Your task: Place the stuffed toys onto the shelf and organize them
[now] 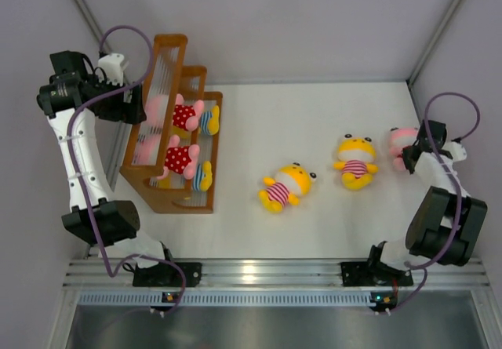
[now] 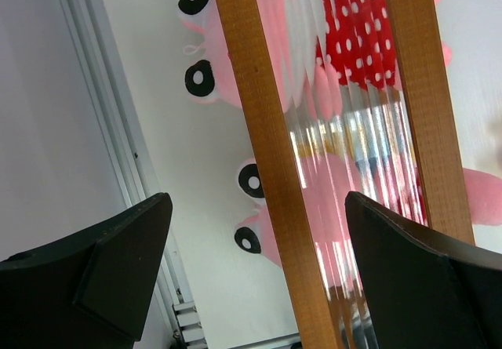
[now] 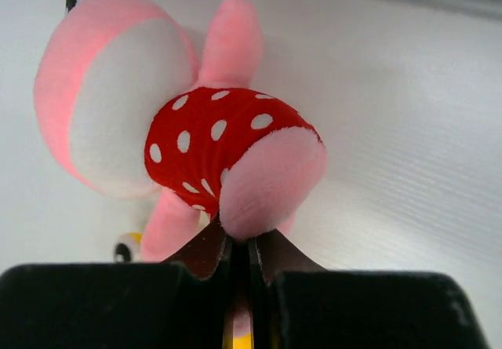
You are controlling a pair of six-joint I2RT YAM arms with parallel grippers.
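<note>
The brown stepped shelf (image 1: 169, 51) stands at the left. On it are two pink-headed toys in red dotted outfits (image 1: 184, 116) (image 1: 179, 159) and two yellow toys in blue-and-white stripes (image 1: 209, 120) (image 1: 202, 176). Two yellow toys in pink-and-white stripes (image 1: 287, 187) (image 1: 355, 161) lie on the table. My right gripper (image 1: 416, 154) is shut on the foot of a third pink toy (image 1: 401, 139). The right wrist view shows this toy (image 3: 212, 141) pinched by its leg in the gripper (image 3: 241, 243). My left gripper (image 1: 129, 102) is open behind the shelf. In its wrist view the gripper (image 2: 259, 239) straddles a wooden rail (image 2: 271, 145).
Grey enclosure walls (image 1: 31, 208) stand close on the left, right and back. An aluminium rail (image 1: 267, 272) runs along the near edge between the arm bases. The white table (image 1: 314, 114) stretches between the shelf and the right arm.
</note>
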